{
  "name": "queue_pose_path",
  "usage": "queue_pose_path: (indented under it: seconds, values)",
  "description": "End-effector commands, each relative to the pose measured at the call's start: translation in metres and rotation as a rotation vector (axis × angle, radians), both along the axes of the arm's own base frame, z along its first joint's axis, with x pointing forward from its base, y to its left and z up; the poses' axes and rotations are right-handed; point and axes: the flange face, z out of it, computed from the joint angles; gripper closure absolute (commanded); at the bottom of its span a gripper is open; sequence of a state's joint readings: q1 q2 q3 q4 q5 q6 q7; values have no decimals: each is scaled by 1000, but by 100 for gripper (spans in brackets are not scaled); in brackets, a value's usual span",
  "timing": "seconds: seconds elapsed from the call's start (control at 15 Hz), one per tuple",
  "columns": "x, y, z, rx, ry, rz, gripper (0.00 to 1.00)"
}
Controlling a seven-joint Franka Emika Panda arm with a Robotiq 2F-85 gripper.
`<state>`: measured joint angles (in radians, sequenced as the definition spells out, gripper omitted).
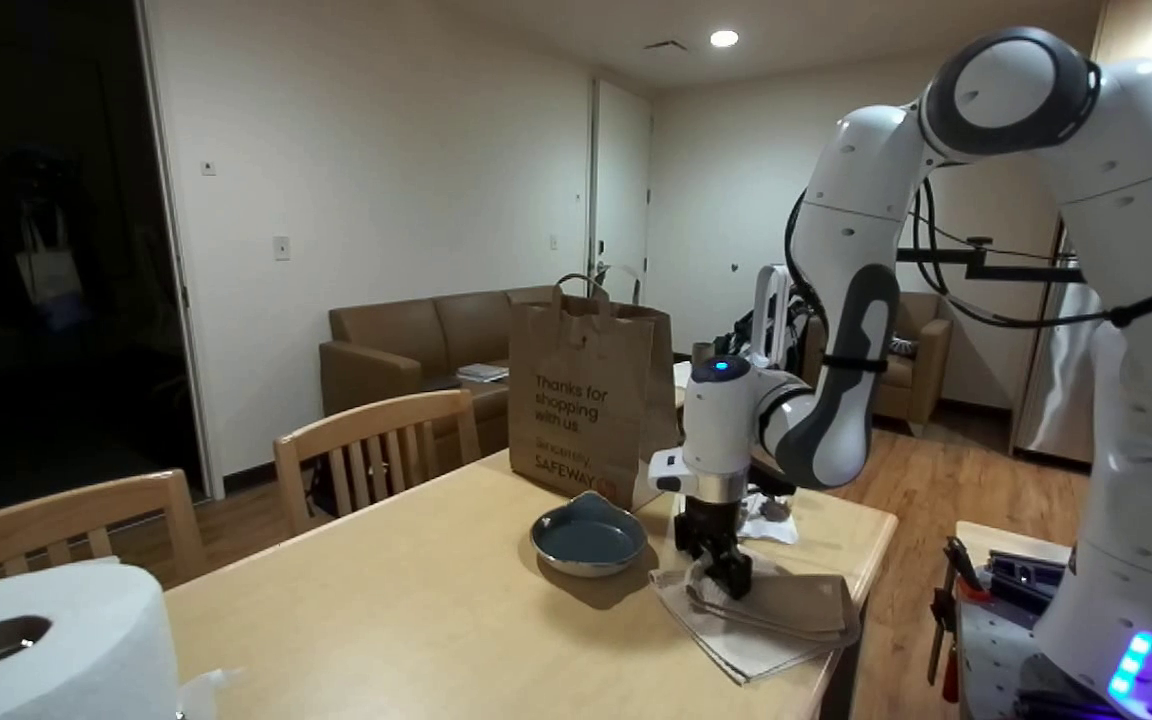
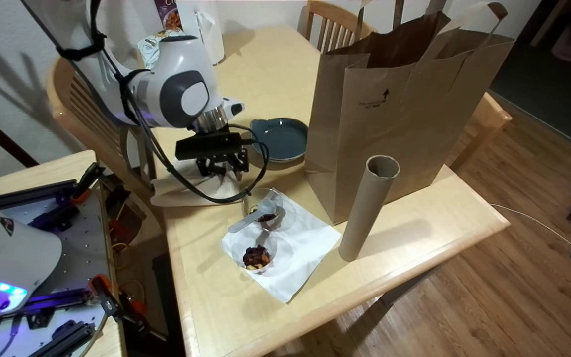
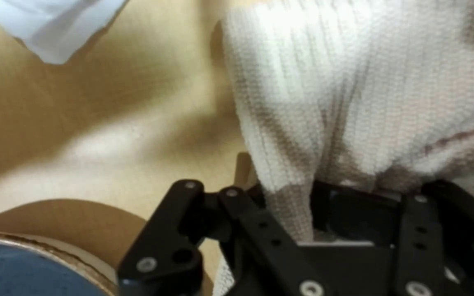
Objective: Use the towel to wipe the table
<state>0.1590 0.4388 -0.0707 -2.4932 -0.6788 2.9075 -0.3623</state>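
The beige towel lies folded and rumpled on the light wood table, close to its edge. It also shows in the other views. My black gripper points down over the towel's bowl-side end. In the wrist view the gripper has a raised fold of towel between its fingers and appears shut on it. Most of the towel still rests on the table. The fingertips are partly hidden by the cloth.
A blue dish stands close beside the gripper. A tall paper bag stands behind it. A white napkin holds small cups and a spoon, near an upright cardboard tube. A paper roll stands at the far end.
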Motion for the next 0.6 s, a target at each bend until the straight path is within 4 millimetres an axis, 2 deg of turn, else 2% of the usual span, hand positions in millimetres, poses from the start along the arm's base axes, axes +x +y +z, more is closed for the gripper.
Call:
queue_pose_path:
  seconds: [0.0, 0.2, 0.53]
  values:
    - [-13, 11, 14, 26, 48, -29, 69]
    - [-22, 25, 40, 20, 98, -109, 52]
    - [-25, 60, 128, 18, 18, -191, 20]
